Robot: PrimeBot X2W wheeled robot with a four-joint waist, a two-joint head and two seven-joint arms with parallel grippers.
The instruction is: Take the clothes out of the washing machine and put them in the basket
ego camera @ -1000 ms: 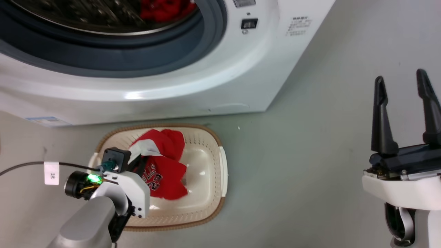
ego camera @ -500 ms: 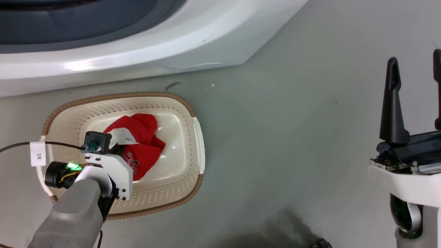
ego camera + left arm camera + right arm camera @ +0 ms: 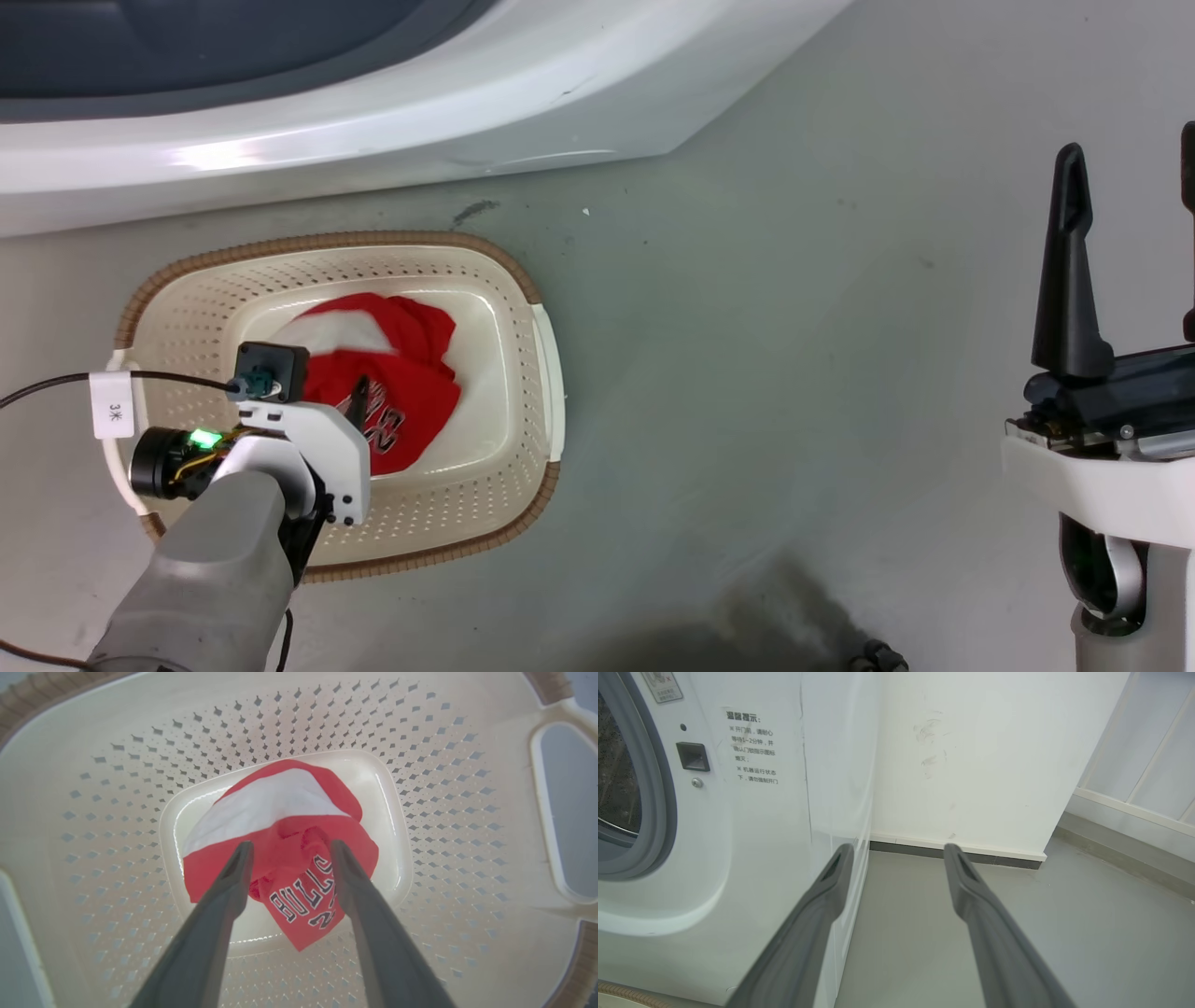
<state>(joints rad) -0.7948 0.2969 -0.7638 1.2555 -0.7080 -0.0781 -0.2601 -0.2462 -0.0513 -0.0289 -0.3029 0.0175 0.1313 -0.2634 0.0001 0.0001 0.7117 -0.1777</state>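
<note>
- Jersey (image 3: 289, 858) lies crumpled on the floor of the basket (image 3: 140, 742), straight below the left gripper (image 3: 289, 845), whose fingers are spread either side of a fold, pinching nothing.
- Right gripper (image 3: 899, 851), well off to the right, is spread too, empty.
- Washer (image 3: 761, 812) stands beyond; the left arm looks nearer its porthole.

The jersey (image 3: 290, 858) lies in the basket (image 3: 327, 241), which sits before the washing machine (image 3: 467, 112).
</note>
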